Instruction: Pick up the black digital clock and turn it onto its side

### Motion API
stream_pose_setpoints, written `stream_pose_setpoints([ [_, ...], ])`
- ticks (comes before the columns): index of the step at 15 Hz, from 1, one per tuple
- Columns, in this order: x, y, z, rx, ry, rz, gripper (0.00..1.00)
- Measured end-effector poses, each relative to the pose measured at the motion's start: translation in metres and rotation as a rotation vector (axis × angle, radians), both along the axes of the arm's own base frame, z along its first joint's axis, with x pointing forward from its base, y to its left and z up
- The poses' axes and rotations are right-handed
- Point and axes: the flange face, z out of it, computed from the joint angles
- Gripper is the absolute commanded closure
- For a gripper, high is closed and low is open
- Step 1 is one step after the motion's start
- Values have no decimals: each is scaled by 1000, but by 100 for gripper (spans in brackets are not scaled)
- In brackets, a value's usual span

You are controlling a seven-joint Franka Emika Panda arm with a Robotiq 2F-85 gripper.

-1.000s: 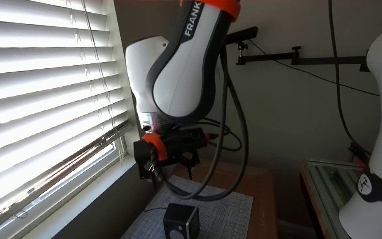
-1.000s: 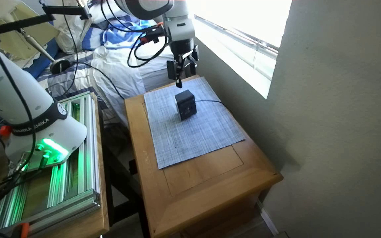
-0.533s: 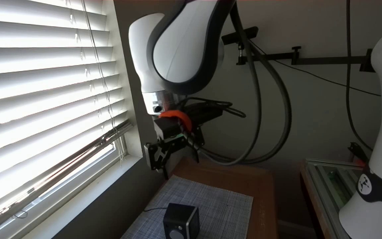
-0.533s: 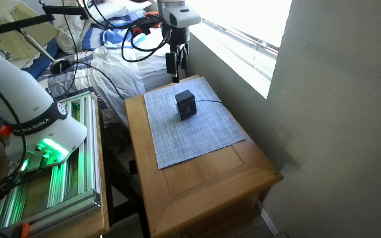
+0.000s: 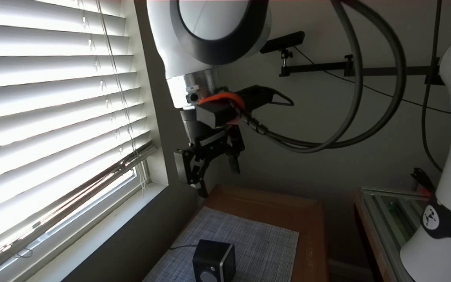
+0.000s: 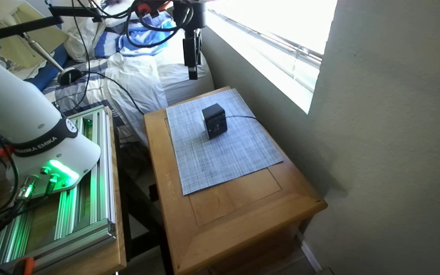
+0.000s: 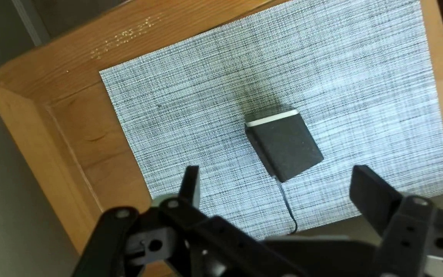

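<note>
Standing past the left edge of the worktop [image 6: 235, 225] in an exterior view, one white robot base [image 6: 67, 151] shows one green light [image 6: 64, 169]. One bed [image 6: 143, 76] lies beyond the far-left corner. Next, higher up, hangs one end effector [image 7: 276, 177], its two fingers [image 7: 375, 194] spread wide apart in the wrist view. One grey woven mat [image 6: 224, 164] leaves bare wood along the near edge and bears one black digital clock [image 6: 215, 120], upright, toward the far edge. It is a squared, dull black box with one pale strip [image 7: 271, 118] along a top edge and, in an exterior view, one round grey disc [image 5: 208, 276] on one side. One thin dark cord [image 6: 243, 116] runs from it toward the right edge, past which rises one bright window [image 6: 277, 23].
</note>
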Motion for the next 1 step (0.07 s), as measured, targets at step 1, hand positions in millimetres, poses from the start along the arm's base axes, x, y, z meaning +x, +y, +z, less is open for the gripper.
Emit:
stream_pose_setpoints([
  [1,0,1,0,-1,-1,1,0],
])
